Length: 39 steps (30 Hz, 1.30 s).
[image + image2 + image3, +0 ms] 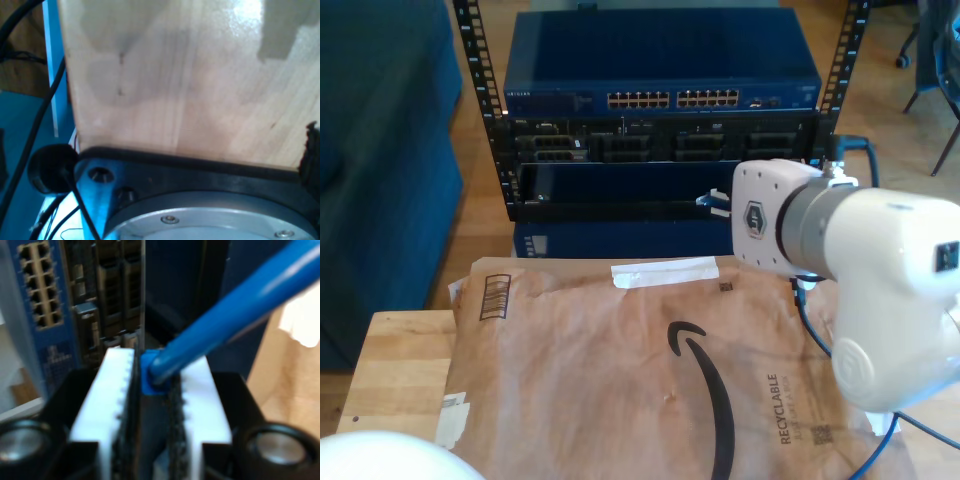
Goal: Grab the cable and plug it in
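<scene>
a wooden worktop [395, 365] lies under a brown mailer [650, 375] printed "recyclable", just before the blue switch [660, 65]. my second claw [152, 385] clamps the cable [235, 310] by its plug boot, port rows of the switch near behind. my first claw is open.

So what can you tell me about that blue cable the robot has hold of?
The cable is thin, bright blue and smooth, plastic-looking. In the second wrist view its blue booted end sits clamped between the white fingers of my second gripper, and the cord runs straight away from the jaws. It points toward the blue network switch with its rows of ports. In the exterior view a blue stretch hangs below the white arm at that view's right.
</scene>
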Available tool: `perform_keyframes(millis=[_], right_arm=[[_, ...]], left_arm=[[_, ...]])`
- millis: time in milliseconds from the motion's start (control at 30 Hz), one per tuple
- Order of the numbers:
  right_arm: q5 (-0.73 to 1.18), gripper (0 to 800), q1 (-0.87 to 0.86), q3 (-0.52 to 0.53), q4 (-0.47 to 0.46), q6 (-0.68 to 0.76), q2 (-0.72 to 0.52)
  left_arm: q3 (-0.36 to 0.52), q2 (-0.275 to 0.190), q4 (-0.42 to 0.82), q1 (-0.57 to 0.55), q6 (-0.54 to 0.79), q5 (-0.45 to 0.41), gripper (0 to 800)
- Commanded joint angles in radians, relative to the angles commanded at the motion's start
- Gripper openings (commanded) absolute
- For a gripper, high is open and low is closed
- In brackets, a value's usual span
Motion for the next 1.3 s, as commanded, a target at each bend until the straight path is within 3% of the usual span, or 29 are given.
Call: perform_keyframes(millis=[100, 333, 500, 700, 933, 1033, 1167, 1300], right_arm=[[-0.017, 0, -0.002, 0.018, -0.002, 0.005, 0.005], [-0.307, 0, -0.008, 0.034, 0.0, -0.002, 0.078], [-0.443, 0, -0.026, 0.11, 0.005, -0.003, 0.072], [-0.747, 0, -0.029, 0.218, 0.008, -0.008, 0.057], [-0.819, 0, -0.035, 0.238, 0.014, 0.0, 0.064], [-0.838, 0, -0.035, 0.232, 0.068, 0.0, 0.077], [-1.063, 0, -0.034, 0.207, 0.087, -0.006, 0.227], [-1.108, 0, -0.031, 0.138, 0.089, -0.006, 0.328]], left_arm=[[0.0, 0.0, 0.0, 0.0, 0.0, 0.0, 800], [0.0, 0.0, 0.0, 0.0, 0.0, 0.0, 800], [0.0, 0.0, 0.0, 0.0, 0.0, 0.0, 800], [0.0, 0.0, 0.0, 0.0, 0.0, 0.0, 800], [0.0, 0.0, 0.0, 0.0, 0.0, 0.0, 800], [0.0, 0.0, 0.0, 0.0, 0.0, 0.0, 800], [0.0, 0.0, 0.0, 0.0, 0.0, 0.0, 800], [0.0, 0.0, 0.0, 0.0, 0.0, 0.0, 800]])
